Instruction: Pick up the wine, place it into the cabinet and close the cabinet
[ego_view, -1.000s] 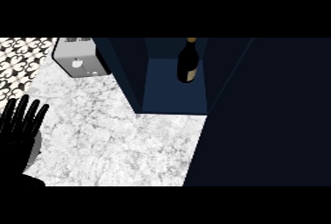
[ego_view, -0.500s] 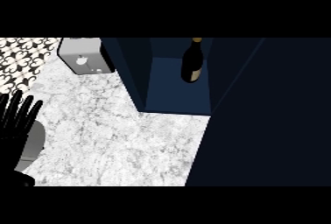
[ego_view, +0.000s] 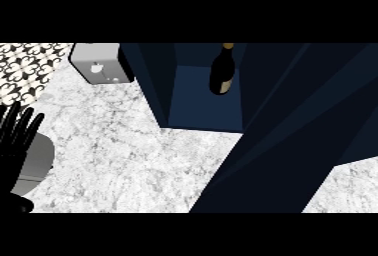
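Note:
The wine bottle (ego_view: 221, 70) is dark with a pale top and stands upright inside the dark blue cabinet (ego_view: 199, 100), near its back. No hand touches it. The cabinet door (ego_view: 288, 140) is a large dark panel slanting across the right side, partly in front of the opening. My left hand (ego_view: 16, 135) rests open with fingers up at the left edge, far from the cabinet. My right hand does not show.
A grey box-shaped appliance (ego_view: 100, 62) stands at the back left beside the cabinet wall. Black-and-white patterned tiles (ego_view: 29, 65) lie behind it. White marble counter (ego_view: 118, 160) spreads in front, with a patch at the lower right (ego_view: 351, 187).
The dark door panel has swung leftward, uncovering a patch of counter at the lower right. The bottle stays in the cabinet. The left hand has barely moved.

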